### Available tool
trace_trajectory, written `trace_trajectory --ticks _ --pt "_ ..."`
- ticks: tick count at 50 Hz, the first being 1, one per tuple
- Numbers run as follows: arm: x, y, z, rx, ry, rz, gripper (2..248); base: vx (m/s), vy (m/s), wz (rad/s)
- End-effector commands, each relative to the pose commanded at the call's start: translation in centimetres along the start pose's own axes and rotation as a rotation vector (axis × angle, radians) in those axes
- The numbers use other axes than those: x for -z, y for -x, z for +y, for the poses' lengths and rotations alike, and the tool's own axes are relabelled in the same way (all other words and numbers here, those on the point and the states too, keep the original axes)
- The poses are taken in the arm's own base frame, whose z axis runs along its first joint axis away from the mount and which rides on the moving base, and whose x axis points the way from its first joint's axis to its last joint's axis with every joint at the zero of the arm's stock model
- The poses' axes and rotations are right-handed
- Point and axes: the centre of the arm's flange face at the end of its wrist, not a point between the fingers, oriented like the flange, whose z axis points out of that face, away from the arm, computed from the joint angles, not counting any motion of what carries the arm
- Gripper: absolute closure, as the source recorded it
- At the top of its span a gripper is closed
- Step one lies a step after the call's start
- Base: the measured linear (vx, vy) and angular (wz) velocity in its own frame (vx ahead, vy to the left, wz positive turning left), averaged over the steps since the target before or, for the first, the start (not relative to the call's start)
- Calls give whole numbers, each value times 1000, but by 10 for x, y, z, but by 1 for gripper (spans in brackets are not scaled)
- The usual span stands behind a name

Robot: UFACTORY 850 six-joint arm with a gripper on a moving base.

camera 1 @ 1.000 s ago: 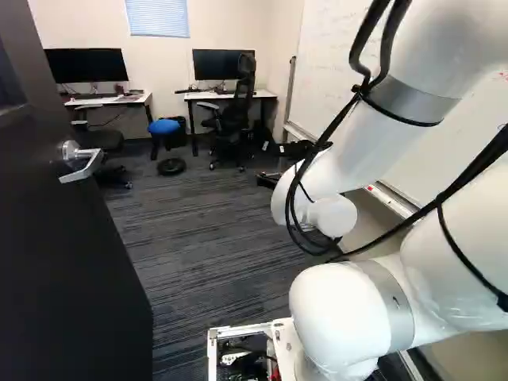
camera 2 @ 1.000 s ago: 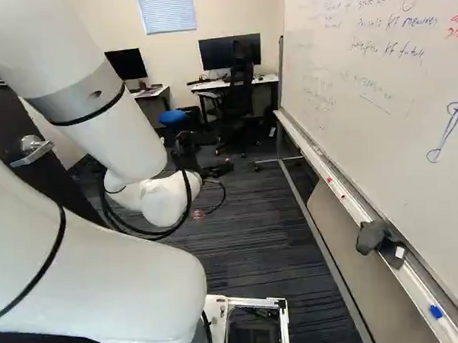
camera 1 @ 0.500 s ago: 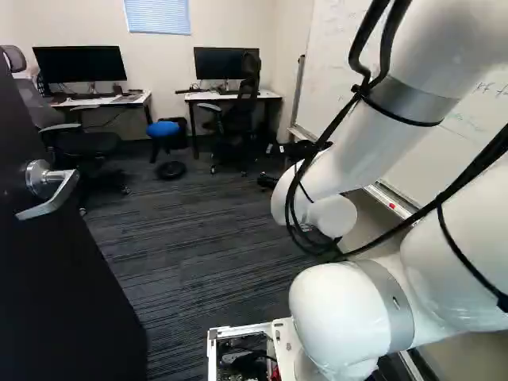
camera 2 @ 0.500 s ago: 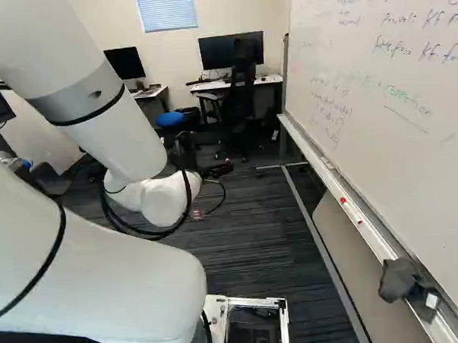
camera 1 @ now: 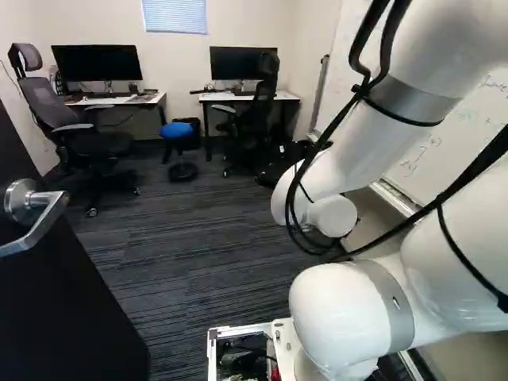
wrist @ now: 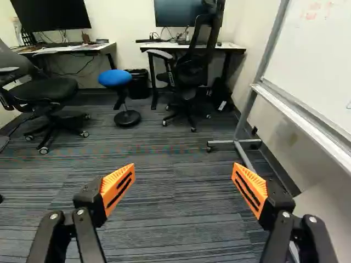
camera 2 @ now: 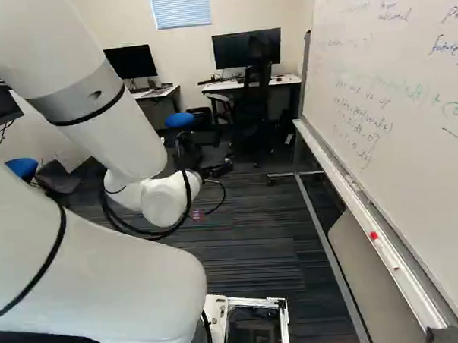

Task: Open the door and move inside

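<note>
Showing a room with a striped dark carpet (camera 1: 198,246), a pale back wall (camera 1: 238,24) and a window blind (camera 1: 175,16) up high. Having a left tabletop (camera 1: 115,101) and a right tabletop (camera 1: 218,97) by that wall, with a black screen (camera 1: 99,63) on the first and another screen (camera 1: 238,62) on the second. Seeing a gray chair (camera 1: 99,145), a blue stool (wrist: 115,78), a black bin (wrist: 139,85) and a black chair (wrist: 191,71) near them. Finding a whiteboard (camera 2: 407,72) at the right of the right base view, with a tray (camera 2: 335,171) under it and a small red thing (camera 2: 374,235) on the tray. Spotting the dark door (camera 1: 48,317) standing open at the left of the left base view, with a shiny handle (camera 1: 36,226). Reaching into the room with the white arm (camera 1: 353,305) and its black hand (camera 2: 216,170), well apart from the handle. Opening wide at the hand (wrist: 184,165) in the wrist view, with orange pads (wrist: 118,189) far apart and carpet showing between.
</note>
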Motion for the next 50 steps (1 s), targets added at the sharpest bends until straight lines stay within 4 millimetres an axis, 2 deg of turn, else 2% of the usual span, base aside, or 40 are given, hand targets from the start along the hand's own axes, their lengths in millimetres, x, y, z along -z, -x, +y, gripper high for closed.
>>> trace_trajectory --ticks 27,50 --pt "0 0 0 0 0 0 3 221 33 147" --pt "0 0 0 0 0 0 3 211 9 24"
